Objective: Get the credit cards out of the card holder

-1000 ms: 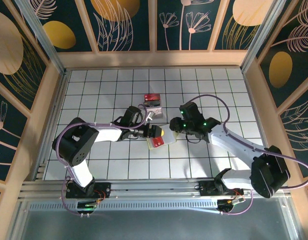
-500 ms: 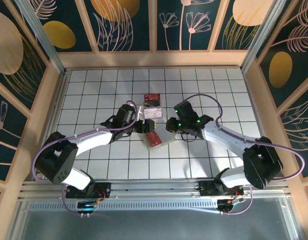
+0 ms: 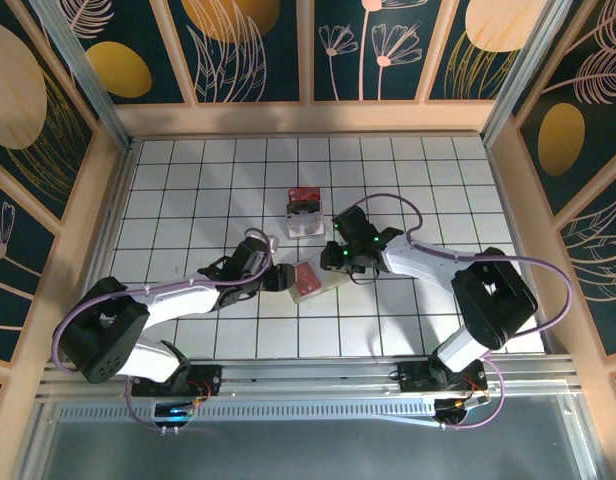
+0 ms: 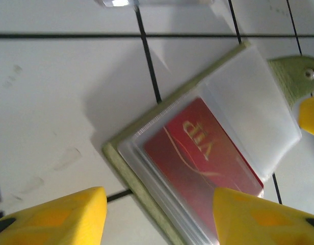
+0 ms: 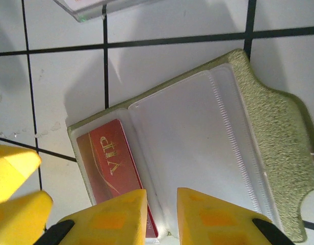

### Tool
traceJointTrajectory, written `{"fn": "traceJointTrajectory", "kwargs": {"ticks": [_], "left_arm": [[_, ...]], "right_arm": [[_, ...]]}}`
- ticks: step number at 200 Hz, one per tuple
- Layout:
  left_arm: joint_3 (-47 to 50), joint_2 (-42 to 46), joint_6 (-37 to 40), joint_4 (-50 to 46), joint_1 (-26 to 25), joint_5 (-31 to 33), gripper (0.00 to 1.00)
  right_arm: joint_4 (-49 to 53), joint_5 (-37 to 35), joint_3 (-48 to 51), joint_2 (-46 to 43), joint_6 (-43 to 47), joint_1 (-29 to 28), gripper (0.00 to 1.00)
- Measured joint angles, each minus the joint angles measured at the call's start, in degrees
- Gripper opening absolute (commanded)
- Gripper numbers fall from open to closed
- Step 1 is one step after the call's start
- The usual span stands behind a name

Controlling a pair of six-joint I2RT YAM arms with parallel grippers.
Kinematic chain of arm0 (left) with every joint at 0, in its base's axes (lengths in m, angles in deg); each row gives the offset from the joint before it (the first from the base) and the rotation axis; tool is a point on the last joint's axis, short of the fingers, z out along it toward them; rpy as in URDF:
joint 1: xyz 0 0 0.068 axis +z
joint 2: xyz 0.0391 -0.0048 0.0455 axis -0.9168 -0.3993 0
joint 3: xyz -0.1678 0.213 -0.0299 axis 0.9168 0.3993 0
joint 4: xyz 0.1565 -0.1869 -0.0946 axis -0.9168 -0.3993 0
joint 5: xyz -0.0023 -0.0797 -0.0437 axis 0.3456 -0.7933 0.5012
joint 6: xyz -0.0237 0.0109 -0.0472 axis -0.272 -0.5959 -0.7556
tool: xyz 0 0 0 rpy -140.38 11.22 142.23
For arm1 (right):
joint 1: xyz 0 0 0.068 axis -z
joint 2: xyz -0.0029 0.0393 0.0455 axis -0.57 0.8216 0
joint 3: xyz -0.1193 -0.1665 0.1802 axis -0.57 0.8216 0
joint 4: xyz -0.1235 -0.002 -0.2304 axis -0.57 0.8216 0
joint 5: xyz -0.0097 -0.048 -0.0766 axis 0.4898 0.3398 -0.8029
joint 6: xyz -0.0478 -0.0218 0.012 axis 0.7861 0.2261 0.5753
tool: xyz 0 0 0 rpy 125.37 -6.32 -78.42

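The olive-green card holder (image 3: pixel 315 283) lies open on the tiled table between my two grippers, its clear sleeves facing up. One red credit card (image 4: pixel 203 153) marked VIP sits inside the left sleeve (image 5: pixel 103 158). The sleeve beside it looks pale and shows no card. My left gripper (image 4: pixel 159 219) is open wide, with one finger over the bare tile and the other over the card. It straddles the holder's green edge (image 4: pixel 129 171). My right gripper (image 5: pixel 162 217) hovers over the holder's far part, with its jaws a narrow gap apart above the sleeve fold.
A small white box (image 3: pixel 304 212) with red and black contents stands about one tile behind the holder. Wooden walls ring the table. The left gripper (image 3: pixel 281 280) and the right gripper (image 3: pixel 340 262) sit close together, one on each side of the holder.
My left gripper pulled back off the holder to its left edge. My right gripper slid left onto the holder and its jaws narrowed. The holder stayed in place.
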Motion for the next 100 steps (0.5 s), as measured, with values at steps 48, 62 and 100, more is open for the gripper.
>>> {"fn": "traceJointTrajectory", "kwargs": {"ticks": [48,62,100], "left_arm": [[0.0,-4.5,-1.4,1.1,-2.0,-1.0,0.56],[-0.1,-5.1,-1.4,1.7,-1.9,-1.0,0.54],[-2.1,-7.0,-0.9,0.7,-1.7,-0.6,0.48]], "right_arm": [[-1.0,1.7,0.2,2.3,0.0,0.2,0.2],[-1.9,1.9,0.6,2.3,0.0,0.5,0.18],[-4.0,1.9,3.8,2.4,0.0,4.0,0.18]]}}
